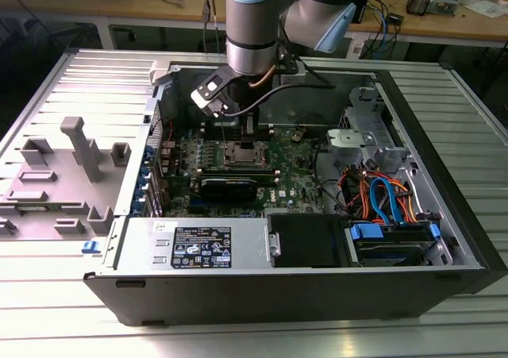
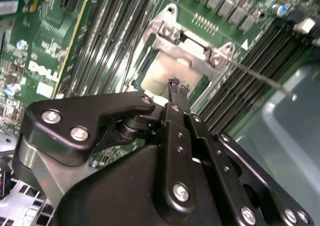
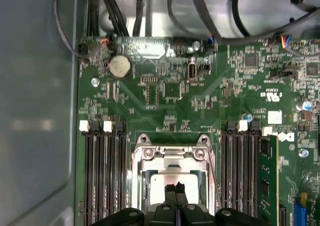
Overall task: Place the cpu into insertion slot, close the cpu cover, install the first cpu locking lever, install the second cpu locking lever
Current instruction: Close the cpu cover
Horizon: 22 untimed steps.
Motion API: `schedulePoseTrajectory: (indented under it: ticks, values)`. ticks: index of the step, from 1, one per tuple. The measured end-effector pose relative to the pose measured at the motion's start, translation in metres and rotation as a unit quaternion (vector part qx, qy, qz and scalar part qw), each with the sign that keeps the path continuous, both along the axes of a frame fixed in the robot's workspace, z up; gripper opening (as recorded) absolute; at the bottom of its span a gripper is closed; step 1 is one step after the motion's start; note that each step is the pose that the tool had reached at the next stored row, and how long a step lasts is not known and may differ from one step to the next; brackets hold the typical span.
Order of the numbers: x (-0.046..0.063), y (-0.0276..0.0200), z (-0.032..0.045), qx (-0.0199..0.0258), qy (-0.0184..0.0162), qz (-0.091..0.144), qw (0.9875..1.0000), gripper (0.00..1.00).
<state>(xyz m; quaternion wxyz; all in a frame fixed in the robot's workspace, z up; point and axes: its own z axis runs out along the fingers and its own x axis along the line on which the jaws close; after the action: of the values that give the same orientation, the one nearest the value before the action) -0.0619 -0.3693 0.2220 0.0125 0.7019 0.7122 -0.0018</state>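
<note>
My gripper (image 1: 248, 140) hangs straight down into the open computer case (image 1: 444, 239), in the upper middle of the exterior view, right over the insertion slot (image 1: 240, 153) on the green motherboard (image 1: 305, 179). In both wrist views my fingertips (image 3: 170, 191) are drawn close together with only a sliver between them, and I see nothing clamped there.

The cpu (image 3: 167, 180) lies directly beneath the tips, its pale flat top seated inside the socket's silver rim and square to it. The cpu cover (image 3: 172, 161) appears to lie around the chip, which shows through its window. I cannot tell whether the cover is pressed fully down or whether my tips touch the chip.

In the second wrist view a thin wire locking lever (image 2: 260, 75) runs from a socket corner out across the black memory slots (image 2: 250, 60). It looks free, not hooked down.

Memory slots (image 3: 102, 176) flank the socket closely on both sides, and one side holds a memory module (image 3: 266, 176). In the exterior view, bundled cables (image 1: 381, 195) and the power supply (image 1: 198, 243) sit well apart from my fingers.
</note>
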Motion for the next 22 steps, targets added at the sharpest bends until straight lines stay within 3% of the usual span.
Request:
schedulePoseTrajectory:
  ticks: [6, 7, 8, 9, 12, 14, 19, 22]
  values:
    - [-0.017, 0.0000, -0.0015, 0.0000, 0.0000, 0.007, 1.0000, 0.11]
    - [-0.023, -0.0002, -0.0035, 0.0000, 0.0000, 0.024, 0.9997, 0.11]
    - [-0.023, -0.0002, -0.0131, 0.0001, -0.0001, 0.026, 0.9997, 0.11]
    - [-0.023, -0.0001, -0.0143, 0.0001, -0.0001, 0.026, 0.9997, 0.11]
    - [-0.024, 0.0000, -0.0069, 0.0001, 0.0000, 0.026, 0.9997, 0.11]
    - [-0.023, 0.0000, -0.0066, 0.0001, -0.0001, 0.026, 0.9997, 0.11]
    - [0.002, -0.0001, -0.0068, 0.0002, 0.0065, 0.026, 0.9996, 0.11]
    - [0.008, -0.0001, -0.0068, 0.0002, 0.0075, 0.026, 0.9996, 0.11]
